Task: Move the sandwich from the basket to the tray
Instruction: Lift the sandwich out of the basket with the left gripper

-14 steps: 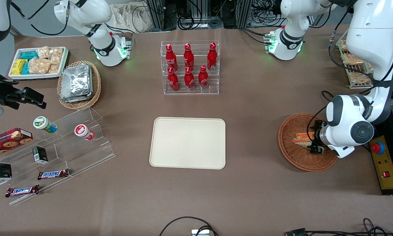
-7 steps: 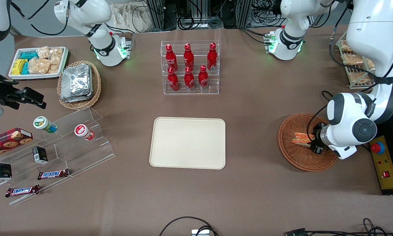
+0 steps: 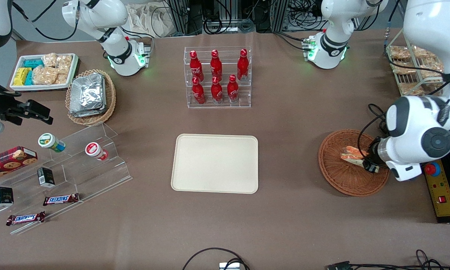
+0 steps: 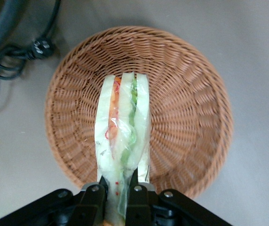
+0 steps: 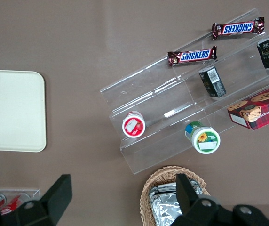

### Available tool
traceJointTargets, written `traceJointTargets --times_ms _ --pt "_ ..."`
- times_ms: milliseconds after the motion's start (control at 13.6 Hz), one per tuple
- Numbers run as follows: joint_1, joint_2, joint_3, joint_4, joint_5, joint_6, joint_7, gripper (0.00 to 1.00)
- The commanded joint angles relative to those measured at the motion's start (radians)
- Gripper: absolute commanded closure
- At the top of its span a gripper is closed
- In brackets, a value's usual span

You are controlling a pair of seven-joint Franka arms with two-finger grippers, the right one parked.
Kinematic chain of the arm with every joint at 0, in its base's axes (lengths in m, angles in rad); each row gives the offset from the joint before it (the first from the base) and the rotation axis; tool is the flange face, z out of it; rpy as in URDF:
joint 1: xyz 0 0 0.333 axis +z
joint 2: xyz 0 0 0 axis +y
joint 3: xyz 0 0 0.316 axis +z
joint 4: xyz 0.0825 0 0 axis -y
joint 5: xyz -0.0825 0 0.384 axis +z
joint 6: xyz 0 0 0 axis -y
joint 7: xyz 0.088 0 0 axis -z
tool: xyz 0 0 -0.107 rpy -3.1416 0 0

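Heads up, your claw [image 4: 117, 190] is clamped on the sandwich [image 4: 122, 141] right now, pinching just the narrow end of the wedge, w/ the rest sticking out over the basket [image 4: 191, 117]. In the wrist cam the sandwich looks lifted clear of the weave, basket floor visible underneath it, tho I can't tell how high it really sits. Front cam has it over the basket [image 3: 341, 180], at the working arm's end of the surface, w/ the tray [image 3: 215, 163] well apart toward the middle.

Stuff that could bite you imo:

- Grip is on clear wrap as much as on bread. Wrap is slick, so a fast swing toward the tray could let the wedge slide or pivot out of the fingers.
- Most of the wedge hangs past the fingers, so it'll prob droop or rotate if you accelerate hard.
- If it's not high enough, the free end could catch the basket rim on the way out and drag the basket, or knock the sandwich loose.
- Squeezing harder to fix that just crushes the bread, so go slow instead.
- Letting go too high over the tray = it bounces or tips onto the surface.
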State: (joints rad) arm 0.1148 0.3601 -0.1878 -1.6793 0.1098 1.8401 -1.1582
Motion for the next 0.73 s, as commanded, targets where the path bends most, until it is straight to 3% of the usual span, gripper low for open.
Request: traceJointTargets --times_ms 0,440,661 --pt "-0.003 0.019 -0.06 0.195 -0.009 -0.163 0.125 1.0" --pt "-0.045 0.084 -0.333 0.283 0.002 -0.18 0.198 1.0" --pt "-0.162 0.152 -0.34 0.328 0.004 -0.168 0.204 1.0"
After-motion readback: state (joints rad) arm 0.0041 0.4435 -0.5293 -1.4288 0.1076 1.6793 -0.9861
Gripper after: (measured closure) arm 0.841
